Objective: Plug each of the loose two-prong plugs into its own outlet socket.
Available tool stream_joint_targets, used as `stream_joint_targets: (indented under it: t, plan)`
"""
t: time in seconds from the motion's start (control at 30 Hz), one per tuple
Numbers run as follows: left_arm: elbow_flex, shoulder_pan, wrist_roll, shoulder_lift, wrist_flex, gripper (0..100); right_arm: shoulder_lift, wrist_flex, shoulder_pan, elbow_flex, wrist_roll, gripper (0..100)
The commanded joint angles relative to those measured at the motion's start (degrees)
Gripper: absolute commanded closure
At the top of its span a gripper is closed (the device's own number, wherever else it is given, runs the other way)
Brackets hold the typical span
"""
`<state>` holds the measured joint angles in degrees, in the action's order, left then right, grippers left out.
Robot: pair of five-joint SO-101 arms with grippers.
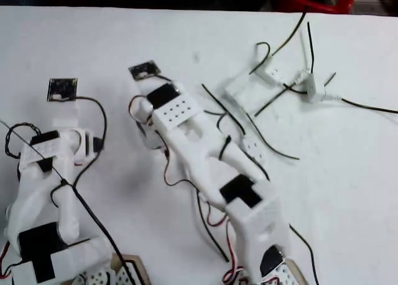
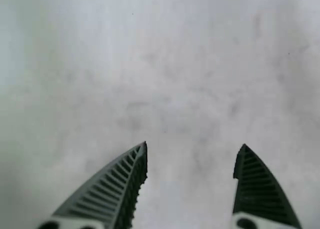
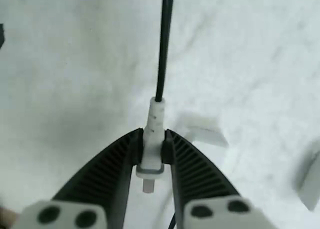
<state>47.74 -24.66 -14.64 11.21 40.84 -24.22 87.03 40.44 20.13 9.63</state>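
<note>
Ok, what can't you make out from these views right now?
- Right wrist view: the prongs of the plug are mostly hidden between the fingers of the right gripper.
- High view: the sockets on the outlet block are too small to tell free from occupied.
- Right wrist view: the cable is cut off by the frame edge.
- Right wrist view: the white piece is cut by the edge and unidentifiable.

The fingers (image 3: 117, 164) of the right gripper (image 3: 152, 135) are black with fine cross-ribbing. Between them sits a white plug (image 3: 154, 120), faintly dark-specked, and its cord (image 3: 165, 39) beyond the fingertips is glossy black. The fingers (image 2: 122, 186) of the left gripper (image 2: 194, 146) are dark grey with the same ridged pattern. Beneath both, the table (image 2: 160, 64) is plain white.
</note>
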Motion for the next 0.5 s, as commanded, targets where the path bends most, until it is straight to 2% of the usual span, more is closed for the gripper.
stream_joint_targets:
  t: [0.0, 0.13, 0.27, 0.47]
  plan:
    - [-0.2, 0.0, 0.5, 2.5, -1.1, 72, 8.7, 4.8, -0.5, 2.5, -0.6, 98.1]
    - [-0.3, 0.0, 0.7, 2.6, -1.1, 72, 14.5, 9.6, -0.4, 2.5, -0.6, 98.1]
    - [-0.9, 0.1, 0.8, 2.7, -1.0, 72, 21.1, 10.2, -0.5, -2.3, -0.7, 98.1]
    - [1.4, 2.3, 3.3, 11.1, -0.8, 73, 36.1, 1.0, -2.0, -19.5, -6.2, 98.1]
